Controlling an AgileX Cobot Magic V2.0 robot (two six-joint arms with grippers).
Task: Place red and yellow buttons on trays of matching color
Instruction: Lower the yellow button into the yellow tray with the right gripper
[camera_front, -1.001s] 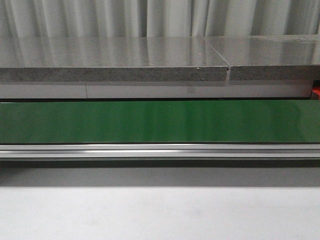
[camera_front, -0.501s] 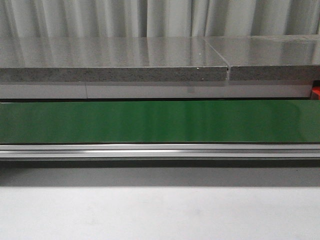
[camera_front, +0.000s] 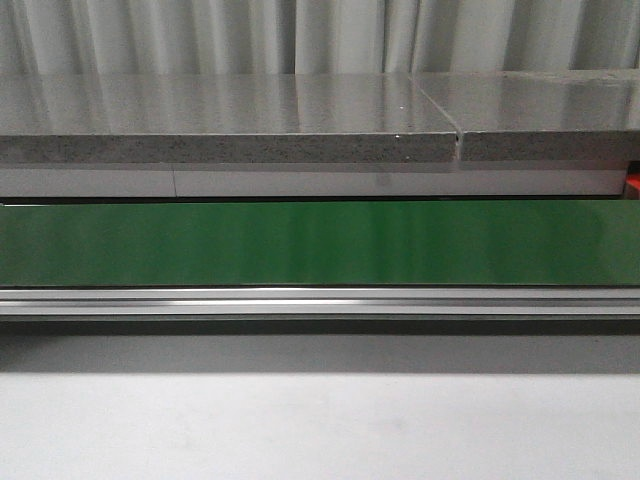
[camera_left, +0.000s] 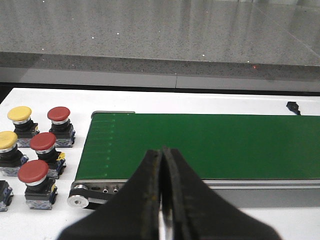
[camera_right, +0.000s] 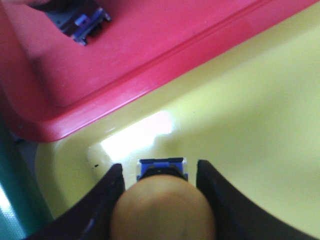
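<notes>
In the right wrist view my right gripper straddles a yellow button, cap towards the camera, its blue base just above the yellow tray. The fingers press against the cap's sides. The red tray lies beside it and holds one button base. In the left wrist view my left gripper is shut and empty over the near edge of the green belt. Three red buttons and two yellow buttons stand on the white table beside the belt's end.
The front view shows only the green conveyor belt, its metal rail, a grey counter behind and white table in front; neither arm shows there. A red edge shows at its far right.
</notes>
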